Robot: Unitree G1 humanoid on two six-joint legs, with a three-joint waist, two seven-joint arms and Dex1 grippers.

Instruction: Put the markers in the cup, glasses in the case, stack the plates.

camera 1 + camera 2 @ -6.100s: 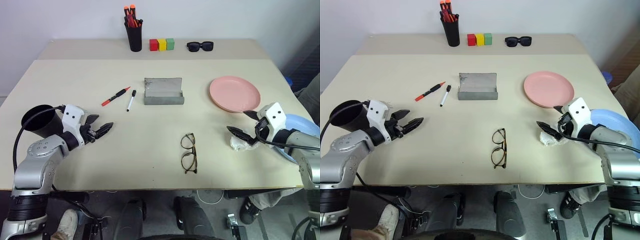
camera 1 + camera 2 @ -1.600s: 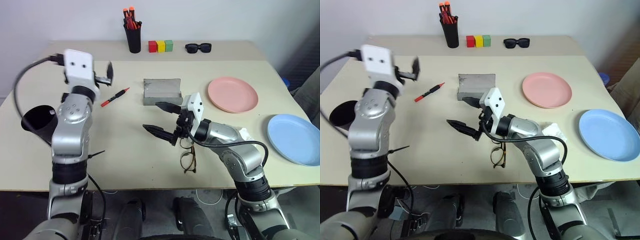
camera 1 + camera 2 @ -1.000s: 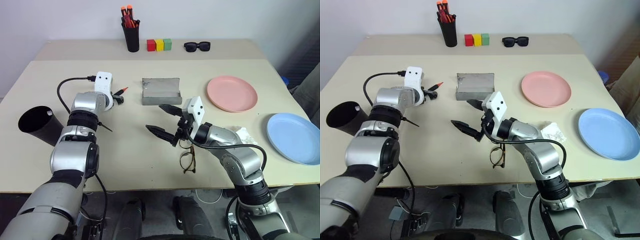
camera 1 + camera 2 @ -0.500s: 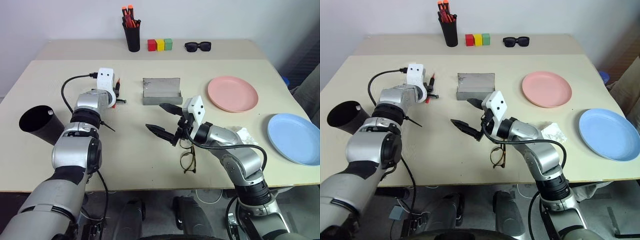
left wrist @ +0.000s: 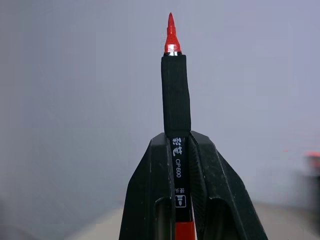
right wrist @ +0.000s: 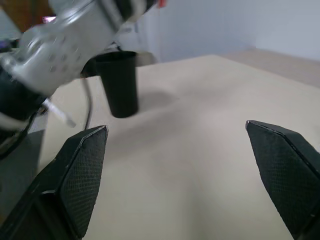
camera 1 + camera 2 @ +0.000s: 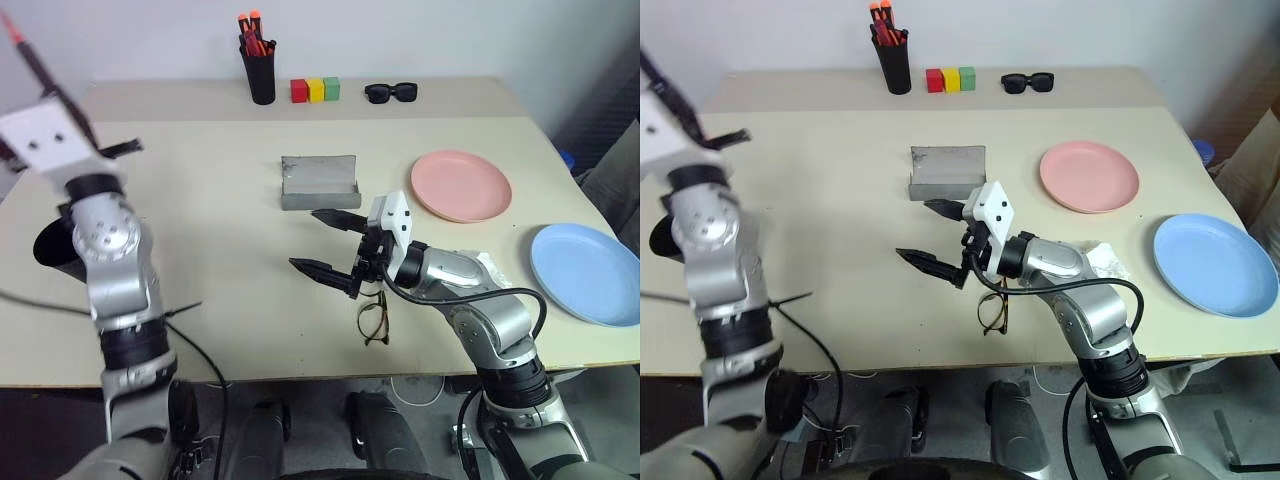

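Observation:
My left gripper [image 5: 177,139] is raised high at the table's left side, shut on the red marker [image 5: 175,85], whose red tip points up past the fingers. The same marker [image 7: 33,58] shows above the black cup [image 7: 48,246], which stands on the table partly behind my left arm. My right gripper [image 7: 303,238] hangs open and empty over the table's middle, pointing left. The wire-framed glasses [image 7: 374,322] lie just beneath its wrist. The grey case [image 7: 320,183] stands open behind it. On the right lie the pink plate [image 7: 462,185] and, apart from it, the blue plate [image 7: 585,273].
At the far edge stand a black pen holder [image 7: 261,72] with orange-capped pens, three coloured blocks [image 7: 314,90] and black sunglasses [image 7: 391,93]. A crumpled white tissue [image 7: 488,265] lies beside my right forearm.
My left gripper closed on the red marker where it lay on the table, lifted it and swung up and back to the left. The right gripper stayed open and moved up and left to over the table's middle.

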